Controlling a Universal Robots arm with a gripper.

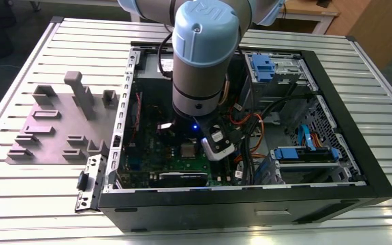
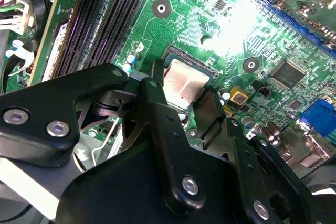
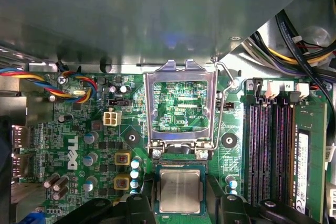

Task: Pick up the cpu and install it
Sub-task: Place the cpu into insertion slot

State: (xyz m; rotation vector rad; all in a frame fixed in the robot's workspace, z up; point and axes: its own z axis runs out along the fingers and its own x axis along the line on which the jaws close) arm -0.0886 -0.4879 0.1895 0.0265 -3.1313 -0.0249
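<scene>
Silver-grey on top with a paler rim, the cpu was held flat and square just above the black socket on the green motherboard. The gripper was closed onto it: in both wrist views its black fingers stood against two opposite edges of the chip, with no gap visible on either side. The chip's metal top was left uncovered between them.

The socket's metal load plate stood swung open, hinged at the socket's edge just beside the chip, and bare circuit board showed through its window. A thin wire lever ran along one side of that plate. Dark memory slots lay near the socket, parallel to one another.

In the exterior view, the arm reached steeply down into the open computer case, ending over the board where the chip was held. The case rested on a slotted metal table. A grey holding fixture lay on the table towards the exterior view's left, just beside the case and well apart from the chip.
</scene>
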